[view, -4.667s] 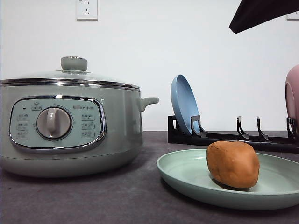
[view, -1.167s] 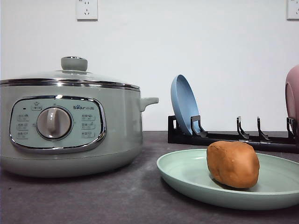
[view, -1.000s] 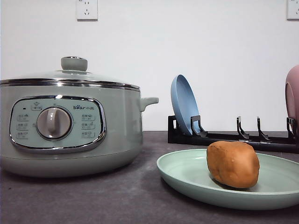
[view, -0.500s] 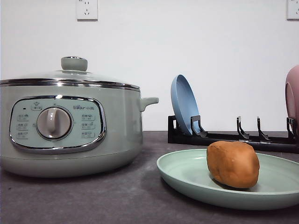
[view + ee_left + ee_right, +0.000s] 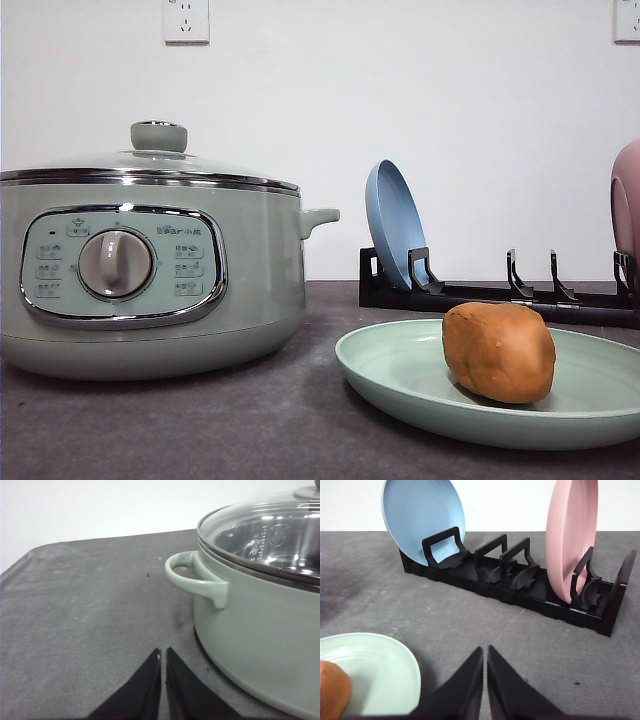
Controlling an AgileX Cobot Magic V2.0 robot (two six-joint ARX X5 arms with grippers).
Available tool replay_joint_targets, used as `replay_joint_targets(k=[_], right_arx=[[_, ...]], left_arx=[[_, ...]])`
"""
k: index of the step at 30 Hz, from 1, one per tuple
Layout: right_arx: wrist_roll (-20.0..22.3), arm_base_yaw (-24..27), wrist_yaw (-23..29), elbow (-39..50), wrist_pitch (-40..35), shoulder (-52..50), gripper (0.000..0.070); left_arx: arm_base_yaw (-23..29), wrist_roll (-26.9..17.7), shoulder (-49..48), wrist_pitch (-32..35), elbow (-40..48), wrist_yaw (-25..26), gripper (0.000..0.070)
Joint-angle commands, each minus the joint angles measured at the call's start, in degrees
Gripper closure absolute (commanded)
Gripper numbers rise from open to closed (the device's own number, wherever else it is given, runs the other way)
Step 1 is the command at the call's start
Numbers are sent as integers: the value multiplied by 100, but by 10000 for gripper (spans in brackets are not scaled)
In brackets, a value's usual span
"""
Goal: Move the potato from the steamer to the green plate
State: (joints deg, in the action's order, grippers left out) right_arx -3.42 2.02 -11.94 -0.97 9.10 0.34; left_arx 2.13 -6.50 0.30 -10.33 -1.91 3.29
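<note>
The potato sits on the green plate, which lies on the dark table just right of the steamer, whose glass lid is on. The left gripper has its fingers pressed together and empty above the table beside the steamer's side handle. The right gripper also has its fingers pressed together and empty, near the plate's rim, facing the black rack that holds the blue plate and the pink plate upright
</note>
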Motion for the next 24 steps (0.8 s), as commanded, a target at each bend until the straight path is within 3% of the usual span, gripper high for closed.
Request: replay_joint_targets(k=[1,24], right_arx=[[-59,0,-4,30,-7,-13,699],[-59,0,-4,30,-7,-13,699]], left_arx=[[11,9,-11,-50,111,2,690],[11,9,-11,-50,111,2,690]])
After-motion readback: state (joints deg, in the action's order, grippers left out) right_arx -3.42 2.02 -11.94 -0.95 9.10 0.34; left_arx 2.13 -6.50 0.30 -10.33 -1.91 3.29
